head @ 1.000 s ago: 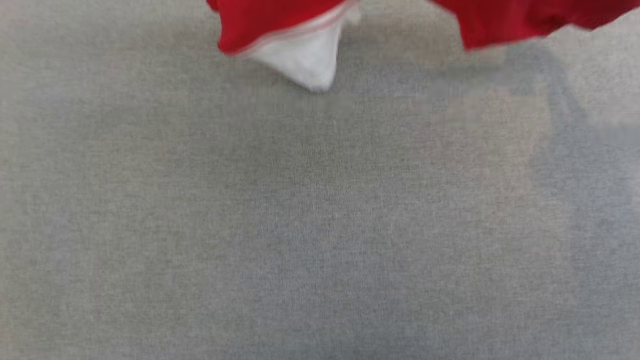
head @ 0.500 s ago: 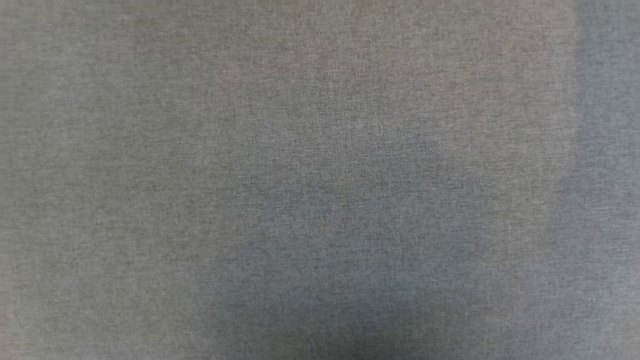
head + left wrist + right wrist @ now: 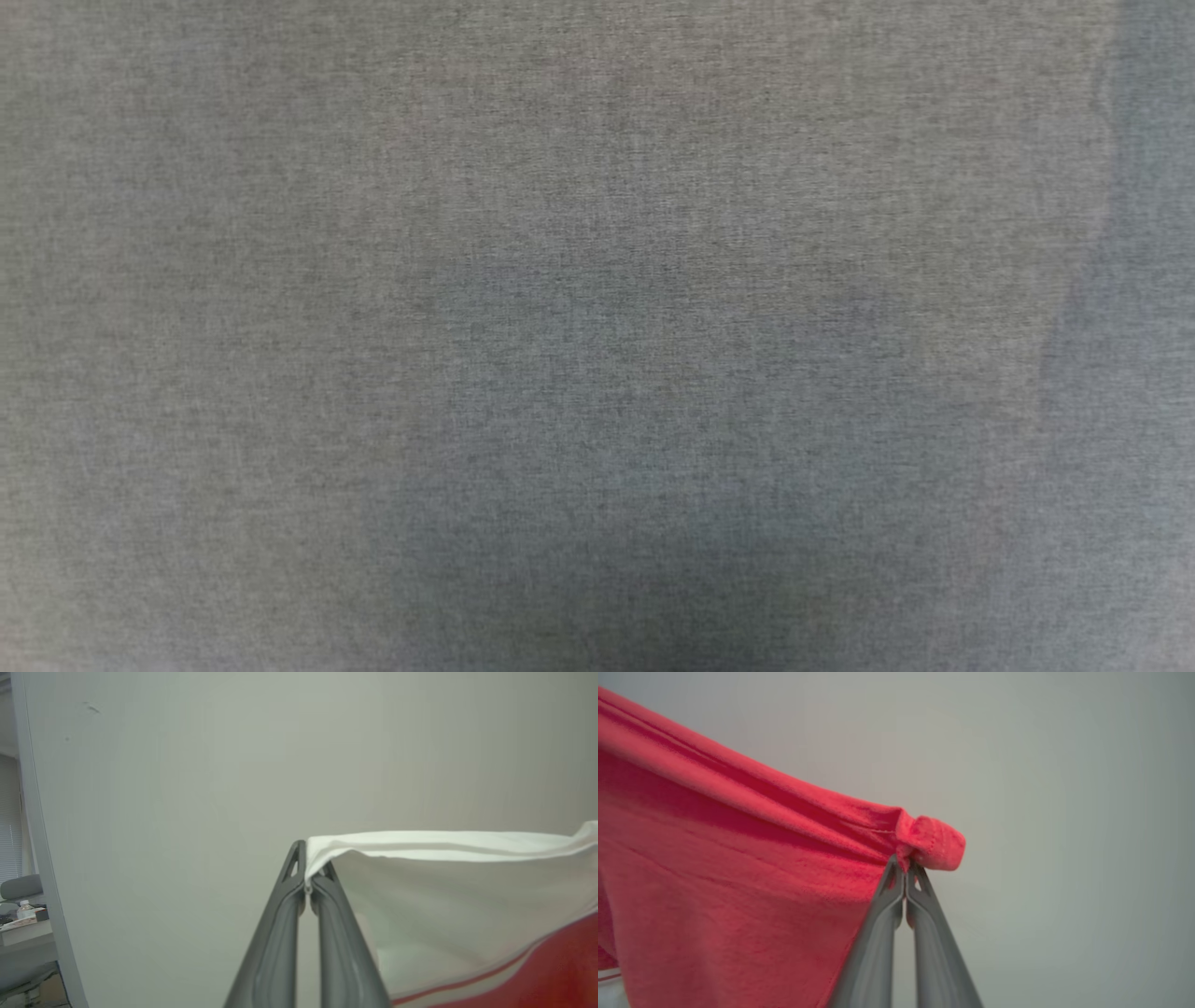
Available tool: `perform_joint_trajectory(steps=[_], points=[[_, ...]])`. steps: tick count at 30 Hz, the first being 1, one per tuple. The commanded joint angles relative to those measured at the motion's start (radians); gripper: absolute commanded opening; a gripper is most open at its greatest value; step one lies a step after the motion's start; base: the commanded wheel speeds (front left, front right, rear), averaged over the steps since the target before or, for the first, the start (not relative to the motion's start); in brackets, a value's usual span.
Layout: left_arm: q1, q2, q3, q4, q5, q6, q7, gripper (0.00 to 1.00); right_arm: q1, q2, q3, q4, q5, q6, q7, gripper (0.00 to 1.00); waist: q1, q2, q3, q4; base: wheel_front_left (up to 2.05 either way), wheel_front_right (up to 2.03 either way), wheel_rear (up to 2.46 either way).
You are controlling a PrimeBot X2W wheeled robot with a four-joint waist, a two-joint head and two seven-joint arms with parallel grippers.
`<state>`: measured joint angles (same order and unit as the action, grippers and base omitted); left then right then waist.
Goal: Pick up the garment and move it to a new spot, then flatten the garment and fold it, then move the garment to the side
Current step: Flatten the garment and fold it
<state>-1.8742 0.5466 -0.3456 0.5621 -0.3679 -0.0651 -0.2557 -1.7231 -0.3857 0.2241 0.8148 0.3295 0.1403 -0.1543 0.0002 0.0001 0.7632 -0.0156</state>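
Note:
The garment hangs in the air between my two grippers. In the left wrist view my left gripper [image 3: 308, 884] is shut on the edge of its white sleeve [image 3: 444, 882], which stretches away to the right with striped trim and red body [image 3: 560, 970] below. In the right wrist view my right gripper [image 3: 904, 872] is shut on a bunched red hem corner of the garment [image 3: 738, 882], the cloth draping to the left. The "BULLS 23" print is hidden.
The head view looks down on the grey fabric-covered table [image 3: 280, 280], with soft shadows at its middle bottom and right side. Behind the left gripper stands a pale wall [image 3: 187, 788]; at far left a desk [image 3: 23, 933] with a bottle and a chair.
One second ago the garment's red edge and white sleeve showed at the top of the head view; they have since moved out of it. The table shadows shifted slightly.

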Motion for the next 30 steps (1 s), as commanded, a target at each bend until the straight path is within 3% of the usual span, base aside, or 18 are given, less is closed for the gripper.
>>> perform_joint_trajectory(steps=[1,9,18,30], points=[[0.066,-0.007,0.025,-0.007,-0.005,0.003,-0.006,0.00,0.039,-0.019,0.005,0.023,0.007,-0.010,-0.012,0.00,-0.0002,-0.0001,0.001,0.011,0.00,0.00,0.00],[0.407,-0.102,0.101,-0.073,-0.019,-0.017,-0.006,0.00,0.198,-0.031,0.093,0.065,0.044,-0.010,-0.063,0.00,-0.0002,-0.0001,-0.061,0.039,0.00,0.00,0.00],[0.755,-0.197,0.134,-0.106,-0.025,-0.042,-0.006,0.00,0.427,-0.053,0.179,0.020,0.108,-0.010,-0.097,0.00,-0.0002,-0.0001,-0.182,0.069,0.00,0.00,0.00],[1.157,-0.229,0.135,-0.077,-0.101,-0.059,-0.005,0.00,0.732,-0.063,0.321,-0.097,0.227,-0.010,-0.106,0.00,-0.0002,-0.0001,-0.340,0.094,0.00,0.00,0.00]])
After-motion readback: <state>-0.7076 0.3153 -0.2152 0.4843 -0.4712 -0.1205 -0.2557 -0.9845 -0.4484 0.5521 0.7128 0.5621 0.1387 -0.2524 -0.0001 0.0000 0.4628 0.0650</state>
